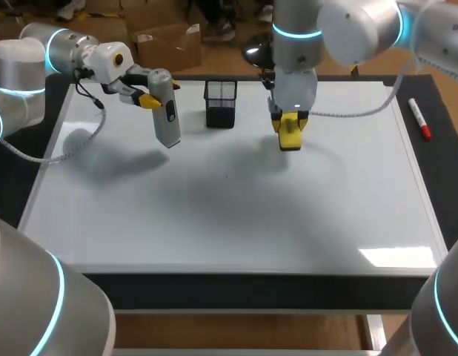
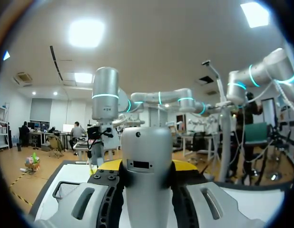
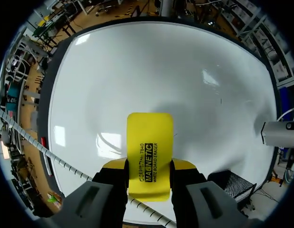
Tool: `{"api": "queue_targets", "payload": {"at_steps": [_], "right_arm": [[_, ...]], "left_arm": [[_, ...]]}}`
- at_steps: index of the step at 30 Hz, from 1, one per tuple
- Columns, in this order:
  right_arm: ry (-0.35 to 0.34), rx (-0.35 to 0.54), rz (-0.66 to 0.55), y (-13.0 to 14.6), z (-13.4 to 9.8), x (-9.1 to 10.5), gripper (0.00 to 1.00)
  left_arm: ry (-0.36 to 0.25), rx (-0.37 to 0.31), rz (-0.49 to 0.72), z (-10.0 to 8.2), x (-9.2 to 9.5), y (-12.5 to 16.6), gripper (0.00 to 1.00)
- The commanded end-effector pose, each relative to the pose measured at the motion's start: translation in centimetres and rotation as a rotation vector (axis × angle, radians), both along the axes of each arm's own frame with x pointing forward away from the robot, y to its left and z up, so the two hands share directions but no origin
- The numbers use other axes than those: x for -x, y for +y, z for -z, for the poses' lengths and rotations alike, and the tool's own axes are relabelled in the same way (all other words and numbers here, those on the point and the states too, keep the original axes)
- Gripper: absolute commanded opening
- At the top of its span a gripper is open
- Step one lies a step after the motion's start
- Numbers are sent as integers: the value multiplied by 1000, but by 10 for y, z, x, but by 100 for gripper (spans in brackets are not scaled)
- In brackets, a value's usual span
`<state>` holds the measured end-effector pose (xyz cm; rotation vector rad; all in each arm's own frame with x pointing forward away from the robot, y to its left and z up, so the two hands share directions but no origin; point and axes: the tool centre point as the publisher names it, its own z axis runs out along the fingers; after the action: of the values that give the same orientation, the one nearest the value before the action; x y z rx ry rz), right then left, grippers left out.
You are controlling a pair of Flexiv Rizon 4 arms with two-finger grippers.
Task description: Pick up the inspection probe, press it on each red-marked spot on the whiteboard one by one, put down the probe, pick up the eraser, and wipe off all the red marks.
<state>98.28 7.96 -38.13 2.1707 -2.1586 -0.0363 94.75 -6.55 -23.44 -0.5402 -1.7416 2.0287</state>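
My left gripper (image 1: 149, 99) is shut on the grey inspection probe (image 1: 166, 110), holding it above the whiteboard's (image 1: 229, 208) far left part with its tip pointing down. In the left wrist view the probe (image 2: 146, 156) stands upright between the fingers of the left gripper (image 2: 146, 167). My right gripper (image 1: 290, 122) is shut on the yellow eraser (image 1: 290, 135) over the board's far middle. Seen from the right wrist, the eraser (image 3: 149, 154) sits clamped in the right gripper (image 3: 149, 167), above the whiteboard (image 3: 161, 71). I see no red marks on the board.
A black mesh pen holder (image 1: 221, 102) stands at the board's far edge between the two grippers, and shows as the holder (image 3: 235, 183) beside the right gripper. A red marker (image 1: 419, 119) lies on the dark table to the right of the board.
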Motion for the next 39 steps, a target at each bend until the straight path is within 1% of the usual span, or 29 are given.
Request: {"api": "queue_targets", "payload": {"at_steps": [1,7,14,23,30,31,32,33,34,35,36,37,38,39], "right_arm": [[54,2,0,6,8,-30,0],[51,2,5,6,14,-51,0],[45,-7,15,8,20,-66,0],[51,-14,22,12,33,-74,0],[51,-4,23,11,38,-76,0],[51,-3,26,10,38,-77,6],[52,-2,30,10,38,-77,17],[50,2,39,9,38,-77,25],[50,2,42,8,38,-77,36],[49,1,44,7,38,-77,55],[46,2,54,6,38,-77,80],[43,3,62,5,37,-77,92],[43,2,65,3,36,-77,100],[39,1,72,2,34,-76,100]], "left_arm": [[0,-2,4,-1,-1,1,0],[0,-2,4,-1,-1,1,0],[0,-2,4,-1,-1,1,0],[0,-2,4,-1,-1,1,0],[0,-2,4,-1,-1,1,0],[0,-2,4,-1,-1,1,0],[0,-2,4,-1,-1,1,0],[0,-2,4,-1,-1,1,0],[0,-2,4,-1,-1,1,0],[0,-2,4,-1,-1,1,0],[0,-2,4,-1,-1,1,0],[0,-2,4,-1,-1,1,0],[0,-2,4,-1,-1,1,0],[0,-2,4,-1,-1,1,0]]}}
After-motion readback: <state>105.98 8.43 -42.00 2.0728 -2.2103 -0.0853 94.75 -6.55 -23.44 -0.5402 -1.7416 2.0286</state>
